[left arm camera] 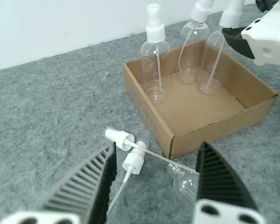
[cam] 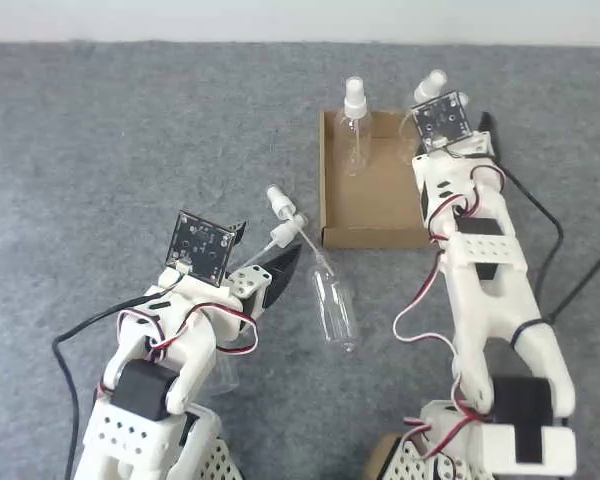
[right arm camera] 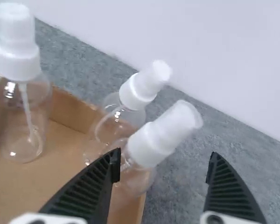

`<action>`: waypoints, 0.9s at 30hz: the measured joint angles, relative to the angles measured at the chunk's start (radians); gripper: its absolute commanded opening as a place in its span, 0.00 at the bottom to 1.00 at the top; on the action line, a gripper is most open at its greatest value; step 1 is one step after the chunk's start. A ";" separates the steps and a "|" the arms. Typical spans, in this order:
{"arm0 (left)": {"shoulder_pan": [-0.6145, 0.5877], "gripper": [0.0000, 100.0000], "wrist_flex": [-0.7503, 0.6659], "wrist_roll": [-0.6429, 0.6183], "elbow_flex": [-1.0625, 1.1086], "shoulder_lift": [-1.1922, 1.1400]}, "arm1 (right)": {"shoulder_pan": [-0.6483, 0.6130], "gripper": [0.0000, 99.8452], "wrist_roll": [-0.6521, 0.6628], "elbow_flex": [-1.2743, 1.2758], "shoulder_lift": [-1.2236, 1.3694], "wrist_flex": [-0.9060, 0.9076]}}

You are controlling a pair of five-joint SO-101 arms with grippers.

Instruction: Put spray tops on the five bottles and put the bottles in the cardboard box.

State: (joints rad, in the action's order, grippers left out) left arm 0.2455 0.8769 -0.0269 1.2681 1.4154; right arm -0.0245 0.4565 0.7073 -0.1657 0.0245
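Note:
The cardboard box holds three clear bottles with spray tops: one upright at its far left, and two at the far right corner. My right gripper is open, its jaws either side of the tilted nearest bottle. In front of the box, two loose spray tops lie beside an uncapped bottle on its side. My left gripper hangs open just short of them.
Grey carpet covers the table, with free room left of the box. Another clear bottle lies partly under my left arm. Cables trail beside my right arm.

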 measured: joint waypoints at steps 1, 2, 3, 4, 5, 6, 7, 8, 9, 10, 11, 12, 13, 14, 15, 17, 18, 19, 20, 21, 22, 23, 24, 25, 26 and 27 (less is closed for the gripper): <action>0.000 0.26 0.000 0.000 0.000 0.000 | -0.006 0.25 0.000 0.000 -0.009 0.017; 0.000 0.26 0.000 0.000 0.000 0.000 | -0.011 0.25 0.000 0.000 -0.020 0.032; 0.000 0.26 0.000 0.000 0.000 0.000 | -0.012 0.24 0.000 0.000 -0.029 0.046; 0.000 0.26 0.000 0.000 0.000 0.000 | -0.014 0.24 0.000 0.000 -0.035 0.054; 0.000 0.26 0.000 0.000 0.000 0.000 | -0.014 0.24 0.000 -0.005 -0.040 0.058; 0.000 0.26 0.000 0.000 0.000 0.000 | -0.012 0.24 0.000 -0.008 -0.041 0.061; 0.000 0.26 0.000 0.000 0.000 0.000 | -0.009 0.24 0.000 -0.014 -0.041 0.064; 0.000 0.26 0.000 0.000 0.000 0.000 | -0.008 0.24 0.000 -0.025 -0.041 0.075; 0.000 0.26 0.000 0.000 0.000 0.000 | -0.006 0.24 0.000 -0.040 -0.041 0.094; 0.000 0.26 0.000 0.000 0.000 0.000 | -0.006 0.24 0.000 -0.061 -0.041 0.117; 0.000 0.26 0.000 0.000 0.000 0.000 | -0.006 0.24 0.000 -0.084 -0.041 0.144; 0.000 0.26 0.000 0.000 0.000 0.000 | -0.008 0.24 0.000 -0.115 -0.041 0.173; 0.000 0.26 0.000 0.000 0.000 0.000 | -0.009 0.24 0.000 -0.144 -0.041 0.209; 0.000 0.26 0.000 0.000 0.000 0.000 | -0.009 0.24 0.000 -0.180 -0.041 0.245; 0.000 0.26 0.000 0.000 0.000 0.000 | -0.011 0.24 0.000 -0.215 -0.041 0.281; 0.000 0.26 0.000 0.000 0.000 0.000 | -0.011 0.24 0.000 -0.292 -0.041 0.362; 0.000 0.26 0.000 0.000 0.000 0.000 | -0.009 0.24 0.000 -0.331 -0.043 0.404; 0.000 0.26 0.000 0.000 0.000 0.000 | -0.017 0.24 0.000 -0.370 -0.043 0.448; 0.000 0.26 0.000 0.000 0.000 0.000 | -0.026 0.24 0.000 -0.408 -0.043 0.493; 0.000 0.26 0.000 0.000 0.000 0.000 | -0.040 0.24 0.000 -0.445 -0.043 0.543; 0.000 0.26 0.000 0.000 0.000 0.000 | -0.054 0.24 0.000 -0.480 -0.043 0.594; 0.000 0.26 0.000 0.000 0.000 0.000 | -0.072 0.24 0.000 -0.511 -0.043 0.649; 0.000 0.26 0.000 0.000 0.000 0.000 | -0.092 0.24 0.000 -0.543 -0.043 0.704; 0.000 0.25 0.000 0.000 0.000 0.000 | -0.114 0.24 0.000 -0.568 -0.043 0.760; 0.000 0.24 0.000 0.000 0.000 0.000 | -0.137 0.24 0.000 -0.588 -0.044 0.816; -0.008 0.23 0.000 0.000 0.000 0.000 | -0.164 0.24 0.000 -0.605 -0.046 0.873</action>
State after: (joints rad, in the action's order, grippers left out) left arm 0.2378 0.8769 -0.0269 1.2681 1.4154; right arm -0.1887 0.4565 0.1028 -0.2117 0.8976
